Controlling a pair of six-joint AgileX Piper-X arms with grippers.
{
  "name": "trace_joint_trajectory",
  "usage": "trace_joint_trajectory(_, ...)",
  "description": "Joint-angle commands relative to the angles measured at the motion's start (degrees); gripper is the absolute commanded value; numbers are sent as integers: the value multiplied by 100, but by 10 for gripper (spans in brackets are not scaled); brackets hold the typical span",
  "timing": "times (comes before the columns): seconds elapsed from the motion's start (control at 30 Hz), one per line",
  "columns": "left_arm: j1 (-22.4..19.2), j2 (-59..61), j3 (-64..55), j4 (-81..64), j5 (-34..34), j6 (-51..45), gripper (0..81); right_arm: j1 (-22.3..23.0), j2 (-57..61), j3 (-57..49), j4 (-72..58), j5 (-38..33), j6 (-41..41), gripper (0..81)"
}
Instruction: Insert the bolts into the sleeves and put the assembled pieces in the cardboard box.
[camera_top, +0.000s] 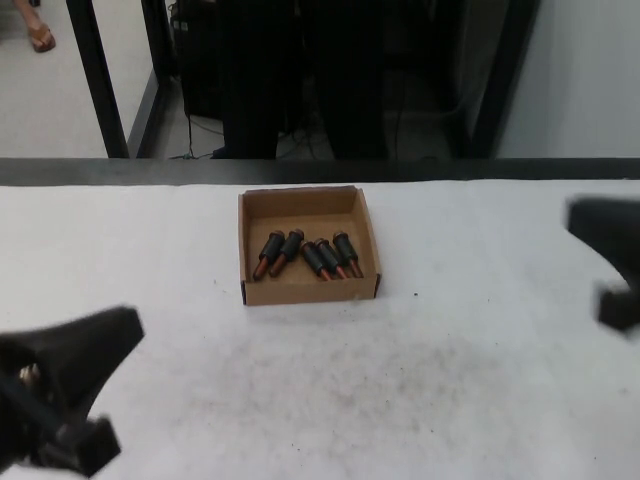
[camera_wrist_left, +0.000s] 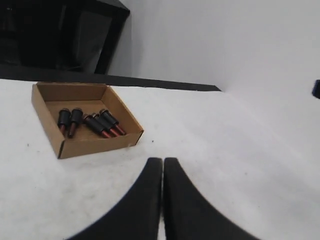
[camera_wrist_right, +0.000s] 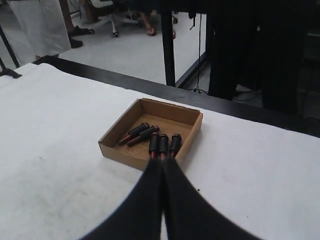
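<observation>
- High view: a cardboard box (camera_top: 310, 290) sits open on the white worktop (camera_top: 480, 390), close to the worktop's far edge.
- Five assembled pieces (camera_top: 318, 258) lie on the floor of the box. Each is a black sleeve with a reddish bolt end pointing toward the box's near wall.
- Two of the pieces lie side by side toward the box's left wall. The other three lie packed together toward its right wall, with a small gap between the two groups.
- Left wrist view: the left tool (camera_wrist_left: 162, 161) is clenched, its two black fingers pressed flat together with nothing between them. It hangs over bare worktop, well apart from the box and off one of its near corners.
- Right wrist view: the right tool (camera_wrist_right: 162, 162) is likewise clenched and empty, its fingers meeting along one seam. From this camera its tips overlap the box's near wall, in line with the group of three.
- In the high view the right arm (camera_top: 610, 260) stands well apart from the box, off its right side. The left arm (camera_top: 60, 395) is nearer the camera, off the box's left side.
- A grey smudged patch (camera_top: 340, 385) marks the worktop in front of the box, and a dark speck (camera_top: 388, 294) lies just beside the box's near right corner.
</observation>
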Motion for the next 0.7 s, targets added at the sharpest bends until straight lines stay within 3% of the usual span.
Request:
trace_joint_trajectory(0.0,-1,-270,48,247,-182,126,8,-3,-766,454,95,147,-40,2)
trace_joint_trajectory(0.33,-1,-1904,271,1961,-695,265,8,-3,-3560,1128,2019,702,0,2)
trace_joint_trajectory(0.57,-66,-1904,456,2023,-993,281,8,-3,-3682,1228,1887,864,150,2)
trace_joint_trajectory(0.67,-66,-1904,596,2023,-993,-34,8,-3,-3682,1302,1900,1246,455,2)
